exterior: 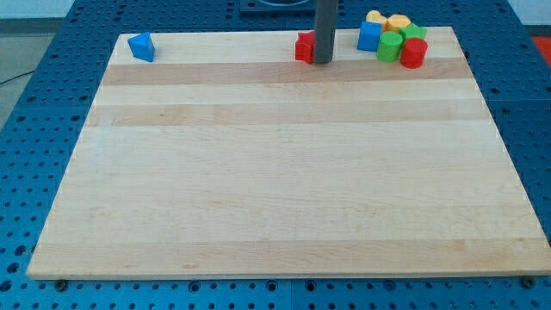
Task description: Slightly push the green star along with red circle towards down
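A cluster of blocks sits at the view's top right of the wooden board (284, 164). In it, the red circle (413, 53) lies at the lower right, with the green star (413, 34) just above it and a green block (389, 46) to its left. A blue block (370, 36) is at the cluster's left, with yellow blocks (386, 20) behind. My tip (322, 60) rests at the view's top middle, left of the cluster, touching the right side of a red block (304, 46).
A blue triangular block (142, 46) lies alone at the view's top left corner of the board. Blue perforated table surface surrounds the board on all sides.
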